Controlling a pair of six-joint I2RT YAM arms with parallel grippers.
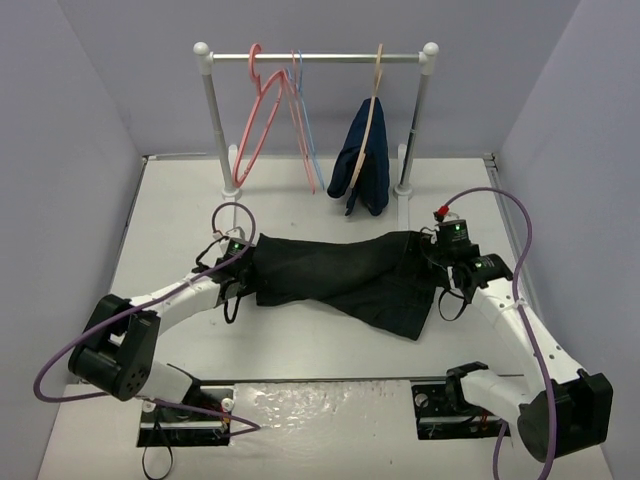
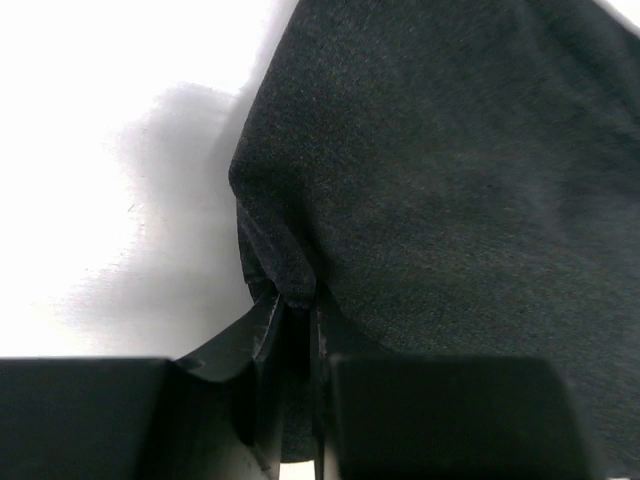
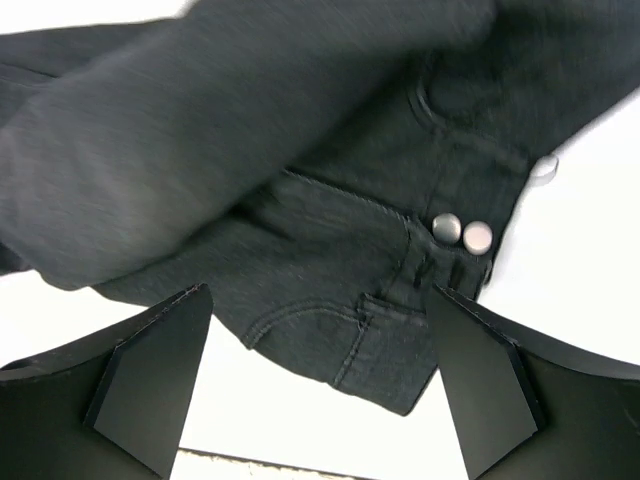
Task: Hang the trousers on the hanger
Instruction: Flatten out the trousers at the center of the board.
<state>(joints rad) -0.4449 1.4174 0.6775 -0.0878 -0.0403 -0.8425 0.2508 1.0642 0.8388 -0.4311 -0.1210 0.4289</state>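
trousers edge pinched in left gripper; right gripper spread over waistband.

Trousers spread across table middle; hanger on rail behind, leftmost.

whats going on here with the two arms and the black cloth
Black trousers lie spread across the table. The left claw is pinched shut on their leg end, while the right claw hangs open at their waist end, holding nothing. The pink hanger hangs on the rail, untouched.
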